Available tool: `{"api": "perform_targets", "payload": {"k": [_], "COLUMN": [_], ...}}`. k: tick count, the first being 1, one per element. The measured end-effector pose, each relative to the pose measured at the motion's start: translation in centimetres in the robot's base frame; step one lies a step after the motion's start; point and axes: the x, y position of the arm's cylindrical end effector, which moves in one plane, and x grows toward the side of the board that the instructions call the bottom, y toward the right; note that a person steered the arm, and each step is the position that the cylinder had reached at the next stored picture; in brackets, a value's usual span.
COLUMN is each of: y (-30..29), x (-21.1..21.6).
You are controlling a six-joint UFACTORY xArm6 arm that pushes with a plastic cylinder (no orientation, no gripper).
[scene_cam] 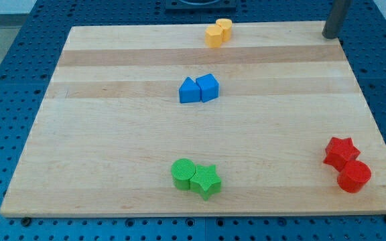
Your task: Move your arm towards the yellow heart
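Tip (330, 35) at board's top-right corner, well right of yellow heart (224, 28); heart's orientation unclear; no gripper

Only a short stretch of the rod (336, 19) shows, at the view's top right corner. It is a plain, straight cylinder, dark grey, with a smooth, matte surface and a slightly lighter sheen along one side. My tip (330, 35) is its blunt lower end, equally dark.
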Motion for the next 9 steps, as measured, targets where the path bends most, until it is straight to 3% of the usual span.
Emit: {"api": "perform_targets", "payload": {"k": [5, 7, 9], "y": [-0.3, -7.2, -12.6], "x": [0.0, -4.7, -4.9]}}
